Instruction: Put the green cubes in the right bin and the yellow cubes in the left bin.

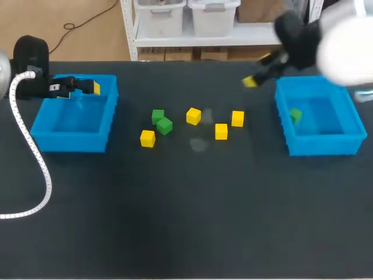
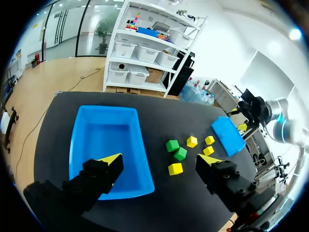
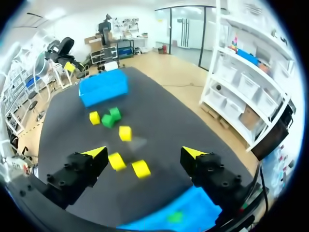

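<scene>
Two green cubes (image 1: 161, 121) lie side by side on the dark table, with several yellow cubes (image 1: 193, 116) spread around them. One more green cube (image 1: 295, 115) rests inside the right blue bin (image 1: 320, 144). The left blue bin (image 1: 73, 143) shows nothing in it. My left gripper (image 1: 87, 87) hangs open over the left bin's far rim. In the left wrist view its fingers (image 2: 159, 162) stand wide over the bin (image 2: 104, 140), holding nothing. My right gripper (image 1: 259, 70) is raised beside the right bin's far left corner. It is open and empty (image 3: 145, 152), above two yellow cubes (image 3: 141, 168).
The loose cubes (image 2: 175, 168) cluster in the table's middle, between the bins. The right bin (image 3: 203, 208) lies under my right wrist with the green cube (image 3: 175, 216) in it. A white cable (image 1: 41, 169) trails over the table's left part.
</scene>
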